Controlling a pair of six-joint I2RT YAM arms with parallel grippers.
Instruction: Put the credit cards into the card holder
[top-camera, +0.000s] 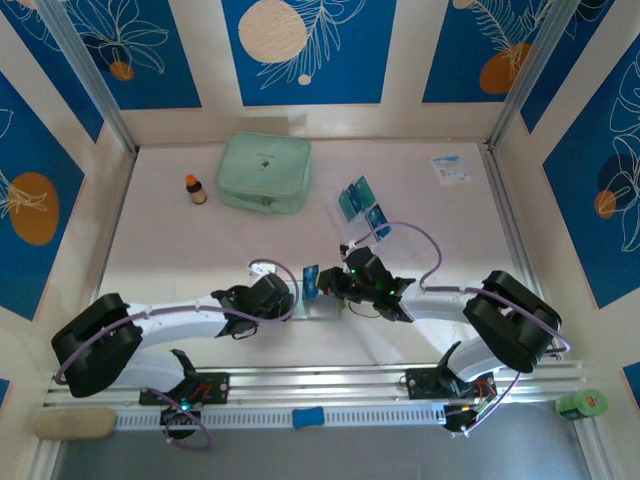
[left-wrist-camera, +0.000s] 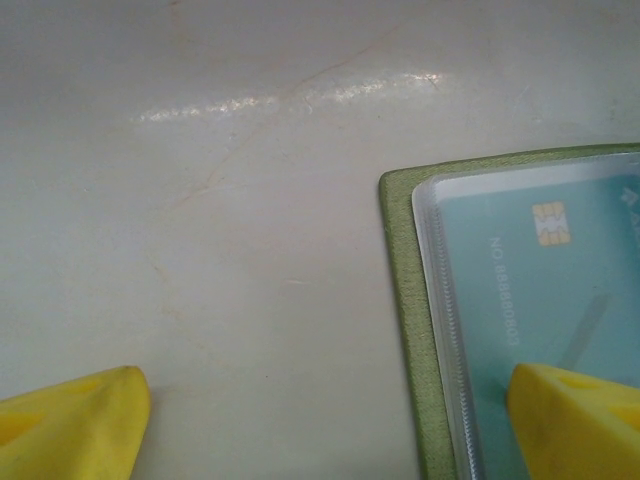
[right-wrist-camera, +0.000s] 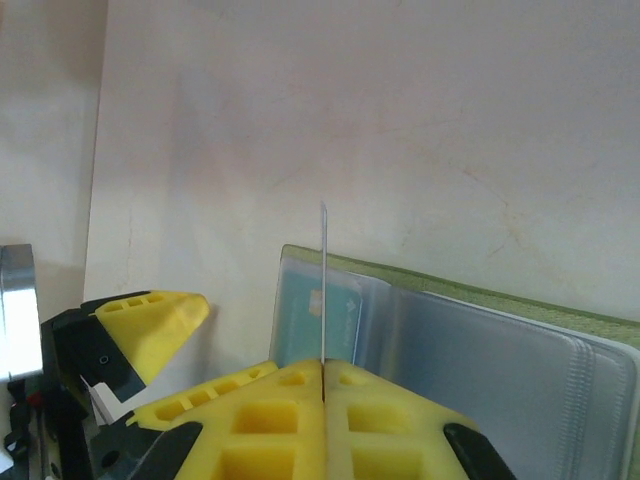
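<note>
Credit card (right-wrist-camera: 323, 290), pinched edge-on in the right gripper (right-wrist-camera: 323, 368), hovers over the open card holder (right-wrist-camera: 470, 298) beneath the spread left gripper (left-wrist-camera: 325, 420); next it probably needs aligning with a sleeve

card holder (left-wrist-camera: 403, 330) cropped at right, upright card (right-wrist-camera: 323, 280) edge-on, face seemingly hidden

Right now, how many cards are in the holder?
1: a teal card in the card holder, inside its clear sleeve. The right gripper pinches a second card over it; other sleeves may hide more.
</note>
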